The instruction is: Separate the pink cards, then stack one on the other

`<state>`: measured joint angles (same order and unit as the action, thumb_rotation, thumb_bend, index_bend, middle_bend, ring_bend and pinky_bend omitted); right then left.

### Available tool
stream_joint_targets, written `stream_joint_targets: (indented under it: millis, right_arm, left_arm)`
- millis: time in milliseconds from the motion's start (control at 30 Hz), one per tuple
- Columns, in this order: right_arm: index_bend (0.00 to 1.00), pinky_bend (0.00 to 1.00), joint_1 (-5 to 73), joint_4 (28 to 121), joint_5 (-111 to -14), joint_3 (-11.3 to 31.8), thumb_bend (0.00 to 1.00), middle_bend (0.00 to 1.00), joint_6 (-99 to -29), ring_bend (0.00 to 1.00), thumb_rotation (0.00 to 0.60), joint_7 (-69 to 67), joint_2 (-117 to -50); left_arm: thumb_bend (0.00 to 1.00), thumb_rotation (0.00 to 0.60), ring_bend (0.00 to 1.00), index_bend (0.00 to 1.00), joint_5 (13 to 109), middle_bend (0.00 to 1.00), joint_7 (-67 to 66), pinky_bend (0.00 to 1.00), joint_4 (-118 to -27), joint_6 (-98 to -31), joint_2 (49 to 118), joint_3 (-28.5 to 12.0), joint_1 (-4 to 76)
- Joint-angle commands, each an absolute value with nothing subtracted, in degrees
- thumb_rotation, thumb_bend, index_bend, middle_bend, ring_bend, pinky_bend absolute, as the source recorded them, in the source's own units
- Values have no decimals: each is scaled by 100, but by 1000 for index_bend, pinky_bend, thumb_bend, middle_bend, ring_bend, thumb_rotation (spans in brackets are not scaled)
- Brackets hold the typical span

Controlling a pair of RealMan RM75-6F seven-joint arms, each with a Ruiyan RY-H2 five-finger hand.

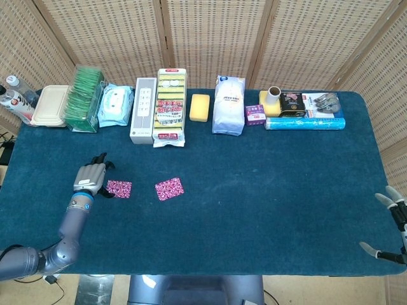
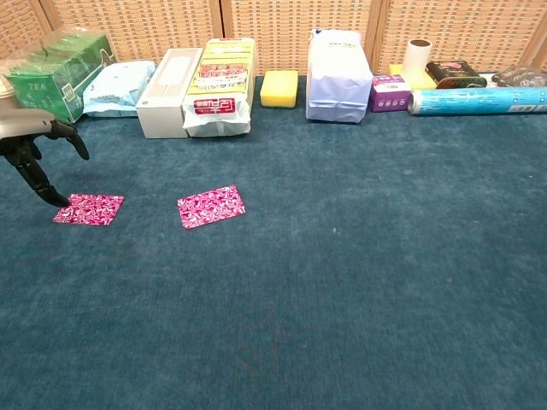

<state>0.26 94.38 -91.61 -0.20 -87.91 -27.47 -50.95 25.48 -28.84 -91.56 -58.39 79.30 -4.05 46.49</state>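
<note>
Pink cards lie flat and well apart on the blue surface point(image 1: 267, 190), neither one on the other. At my far left, my left hand point(image 1: 89, 178) hovers with its fingers point(image 2: 38, 177) spread and holding nothing; in the chest view one dark fingertip comes down just at the 10 o'clock corner of the left pink card point(image 2: 88, 208), though I cannot tell whether it touches. That card sits at 3 o'clock from my hand. Further along, still at 3 o'clock, the right pink card point(image 2: 211, 206) lies slightly tilted, with nothing on it. Along the far edge, at 12 o'clock from the cards, stand a green tea box point(image 1: 86, 99), a pale blue wipes pack point(image 1: 115, 105), a white box point(image 1: 143, 119) and a long sponge pack point(image 1: 170, 107); then a yellow sponge point(image 1: 200, 107), a white bag point(image 1: 228, 105), a small purple box point(image 1: 255, 114), a paper roll point(image 1: 273, 94) and a blue tube point(image 1: 304, 123). At the far right, near the surface's 4 o'clock corner, my right hand point(image 1: 393, 223) shows only partly at the frame edge, its fingers apart and empty.
</note>
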Motion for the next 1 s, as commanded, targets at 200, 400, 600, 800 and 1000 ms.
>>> stream_joint_targets:
  millis: [200, 400, 600, 800, 1000]
  right_arm:
    - [103, 0, 37, 9485, -9189, -37, 0, 0, -8773, 0, 600, -2703, -5088]
    - [103, 0, 35, 9466, -9185, -37, 0, 0, -8783, 0, 600, -2772, -5070]
    - [102, 0, 39, 9477, -9185, -39, 0, 0, -8779, 0, 600, -2801, -5053]
    - [103, 0, 27, 9438, -9204, -50, 0, 0, -8801, 0, 600, -2826, -5066]
    - [102, 0, 29, 9438, -9195, -43, 0, 0, -8806, 0, 600, -2852, -5060]
  left_arm:
    - [84, 600, 0, 238, 4211, 0, -1733, 163, -8502, -5404, 8053, -194, 4008]
    - [89, 600, 0, 238, 4629, 0, -1487, 163, -8272, -5312, 8170, -158, 3853]
    - [95, 600, 0, 239, 4738, 0, -1529, 162, -8142, -5283, 8280, -195, 3807]
    - [110, 600, 0, 238, 4632, 0, -1623, 162, -7994, -5183, 8426, -276, 3813]
    - [129, 600, 0, 238, 4621, 0, -1653, 162, -7949, -5151, 8483, -338, 3781]
